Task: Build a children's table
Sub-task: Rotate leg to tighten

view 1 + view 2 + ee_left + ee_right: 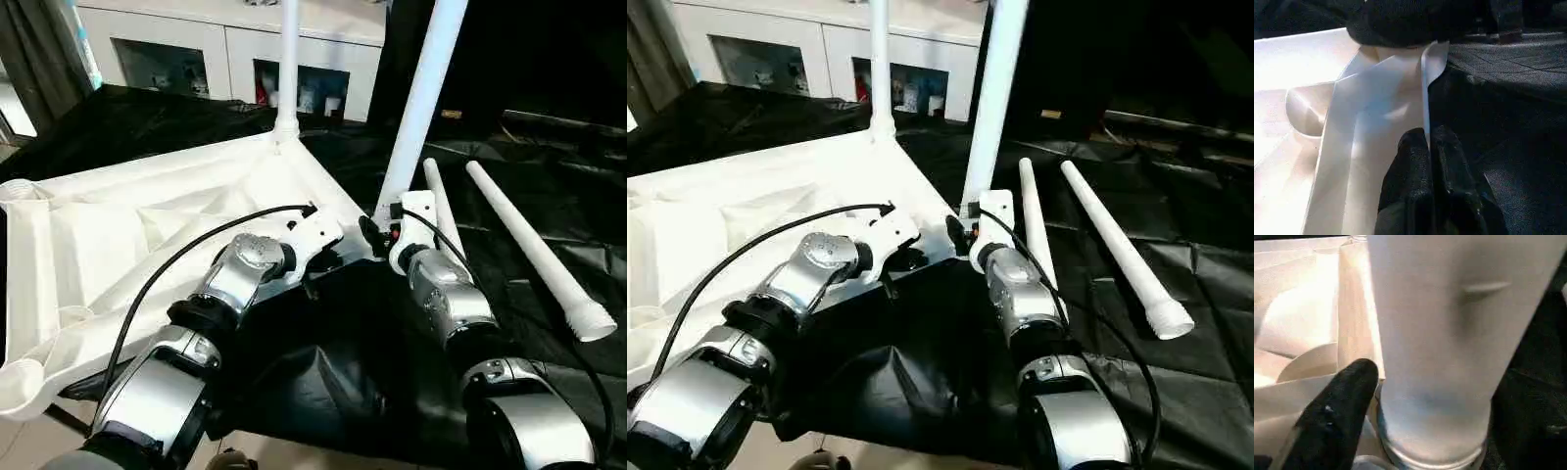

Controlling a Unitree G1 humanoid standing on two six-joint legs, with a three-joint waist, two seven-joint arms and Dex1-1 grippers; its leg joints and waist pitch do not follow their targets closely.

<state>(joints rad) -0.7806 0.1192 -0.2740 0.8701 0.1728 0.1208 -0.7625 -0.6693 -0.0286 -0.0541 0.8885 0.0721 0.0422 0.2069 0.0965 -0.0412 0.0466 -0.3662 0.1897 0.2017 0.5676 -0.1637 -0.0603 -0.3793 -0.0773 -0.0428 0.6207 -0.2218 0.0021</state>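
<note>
Black sheet (323,382) under upturned tabletop (147,225); left gripper (1429,142) pinches its rim; right gripper (377,235) unclear; cabinet (225,44) behind.

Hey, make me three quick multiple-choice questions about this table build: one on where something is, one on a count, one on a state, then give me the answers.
1. Where do the loose legs lie?
A. On the black sheet, to the robot's right of the tabletop
B. Inside the cabinet
C. On top of the tabletop

2. How many legs stand upright in the tabletop?
A. None
B. Two
C. Four

3. What is the left pincer doing?
A. Hanging open above the floor
B. Shut on the tabletop's rim
C. Holding a loose leg

Answers:
1 A: both loose legs rest on the black sheet beside the tabletop.
2 B: a far leg and a near leg rise from corners.
3 B: the left pincer has its fingers closed on the thin rim.
</note>
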